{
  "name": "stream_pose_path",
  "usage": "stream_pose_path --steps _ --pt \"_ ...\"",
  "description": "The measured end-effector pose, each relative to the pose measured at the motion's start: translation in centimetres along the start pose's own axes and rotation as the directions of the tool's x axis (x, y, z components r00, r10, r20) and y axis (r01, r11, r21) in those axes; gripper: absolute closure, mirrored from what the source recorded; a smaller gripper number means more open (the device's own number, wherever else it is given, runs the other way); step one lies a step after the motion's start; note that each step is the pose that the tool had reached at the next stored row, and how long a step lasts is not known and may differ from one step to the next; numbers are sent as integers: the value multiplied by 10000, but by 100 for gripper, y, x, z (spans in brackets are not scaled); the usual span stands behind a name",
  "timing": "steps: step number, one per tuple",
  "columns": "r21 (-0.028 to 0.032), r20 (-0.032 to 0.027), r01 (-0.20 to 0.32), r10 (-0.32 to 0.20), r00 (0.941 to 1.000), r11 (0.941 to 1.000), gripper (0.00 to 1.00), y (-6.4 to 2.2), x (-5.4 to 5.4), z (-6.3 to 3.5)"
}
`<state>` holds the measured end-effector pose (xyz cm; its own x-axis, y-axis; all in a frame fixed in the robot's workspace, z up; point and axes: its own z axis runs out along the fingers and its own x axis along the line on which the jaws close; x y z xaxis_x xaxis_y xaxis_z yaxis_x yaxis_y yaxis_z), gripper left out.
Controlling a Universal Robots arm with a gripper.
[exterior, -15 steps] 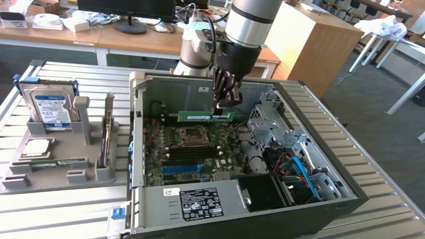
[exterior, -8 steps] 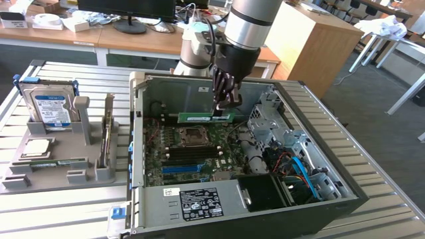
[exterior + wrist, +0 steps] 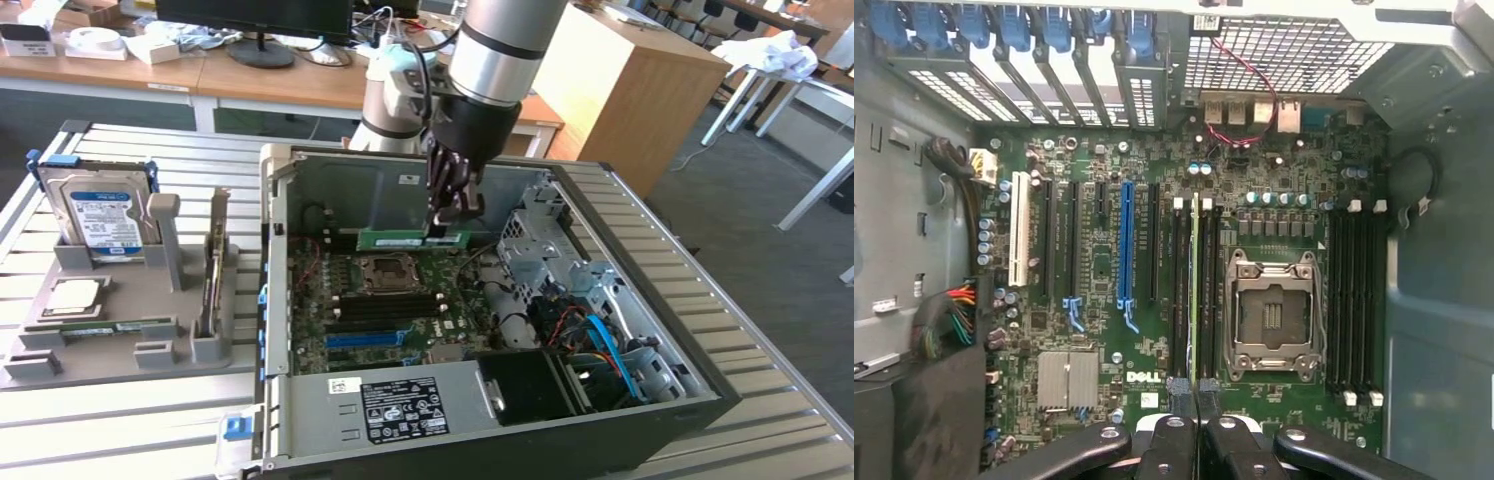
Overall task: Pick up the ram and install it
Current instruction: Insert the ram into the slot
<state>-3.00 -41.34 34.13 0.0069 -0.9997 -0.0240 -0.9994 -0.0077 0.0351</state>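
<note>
Gripping the ram [image 3: 407, 240] by its upper edge, the jaws are closed on it at the centre of the exterior frame, below the arm [image 3: 487, 60] and inside the open case [image 3: 641, 425]. The stick is hanging level over the motherboard [image 3: 350, 285] and, as far as I can judge, is not yet seated.

In the wrist view the ram [image 3: 1195, 280] is showing edge-on, running along the bank of black slots [image 3: 1179, 290] just beside the socket [image 3: 1269, 310]. The pick-up is looking finished, and the install step is the one in hand, at the lining-up stage.

The next move is calling for the stick's lower edge to be sitting squarely over one slot, parallel to it. A straight, even push down is also needed, since a tilted stick is likely to be jamming against the slot walls.
</note>
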Motion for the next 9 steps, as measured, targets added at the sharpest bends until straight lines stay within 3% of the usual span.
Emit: stream_pose_path --steps 9 --pt "0 -1 0 0 10000 10000 89 -2 7 50"
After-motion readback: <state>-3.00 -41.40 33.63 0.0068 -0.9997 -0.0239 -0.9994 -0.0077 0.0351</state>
